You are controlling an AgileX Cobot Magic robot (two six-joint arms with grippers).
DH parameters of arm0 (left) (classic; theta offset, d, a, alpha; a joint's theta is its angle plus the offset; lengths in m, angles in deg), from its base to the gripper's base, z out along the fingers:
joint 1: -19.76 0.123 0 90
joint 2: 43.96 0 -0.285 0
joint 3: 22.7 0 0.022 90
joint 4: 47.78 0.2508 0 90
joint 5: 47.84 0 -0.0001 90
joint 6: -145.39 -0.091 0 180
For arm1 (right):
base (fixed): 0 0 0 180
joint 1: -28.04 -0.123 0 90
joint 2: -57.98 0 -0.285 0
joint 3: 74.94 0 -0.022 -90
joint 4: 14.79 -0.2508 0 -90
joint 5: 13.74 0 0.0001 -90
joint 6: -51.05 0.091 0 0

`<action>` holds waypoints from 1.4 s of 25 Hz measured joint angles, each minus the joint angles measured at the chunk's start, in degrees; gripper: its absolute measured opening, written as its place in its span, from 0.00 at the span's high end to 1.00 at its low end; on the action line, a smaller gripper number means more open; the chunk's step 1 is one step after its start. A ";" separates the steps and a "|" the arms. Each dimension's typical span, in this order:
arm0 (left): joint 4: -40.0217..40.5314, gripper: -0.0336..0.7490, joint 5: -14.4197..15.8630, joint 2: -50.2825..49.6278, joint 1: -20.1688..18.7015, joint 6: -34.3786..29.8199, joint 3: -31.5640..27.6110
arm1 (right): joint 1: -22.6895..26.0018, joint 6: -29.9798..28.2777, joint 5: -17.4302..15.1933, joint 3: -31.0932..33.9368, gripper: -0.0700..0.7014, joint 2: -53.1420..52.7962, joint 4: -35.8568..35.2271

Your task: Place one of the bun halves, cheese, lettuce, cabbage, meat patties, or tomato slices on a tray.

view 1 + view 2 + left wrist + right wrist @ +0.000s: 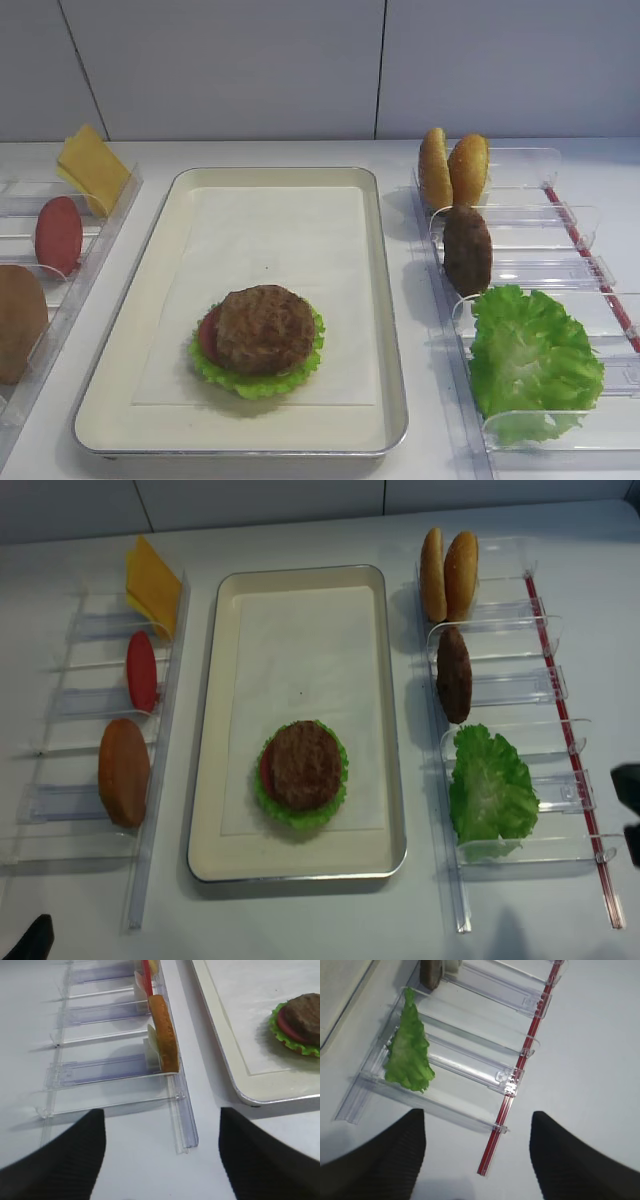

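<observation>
Patty (266, 329) sat on tomato (208, 335) and lettuce (257, 381) in tray (390, 300). Right gripper (477, 1152) and left gripper (162, 1152) both spread wide, holding nothing.

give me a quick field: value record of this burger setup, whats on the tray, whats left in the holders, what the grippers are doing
tray: holds one stack, lettuce at the bottom, tomato slice on it, meat patty on top
left holder: cheese, tomato slice, bun half
right holder: two bun halves, one meat patty, lettuce
left gripper: open, empty, above the table near the left holder
right gripper: open, empty, near the right holder's lettuce
</observation>
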 joint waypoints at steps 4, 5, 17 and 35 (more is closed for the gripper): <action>0.00 0.40 0.00 0.00 0.00 0.00 0.00 | 0.00 0.03 0.49 5.62 0.29 -5.94 0.29; 0.00 0.40 0.00 0.00 0.00 0.00 0.00 | 0.00 0.03 0.77 7.19 0.29 -7.59 0.28; 0.00 0.40 0.00 0.00 0.00 0.00 0.00 | 0.00 1.82 3.12 16.98 0.29 -29.22 0.28; -0.10 0.40 0.00 0.00 0.09 0.00 0.00 | 0.00 2.93 2.14 17.64 0.29 -39.67 1.31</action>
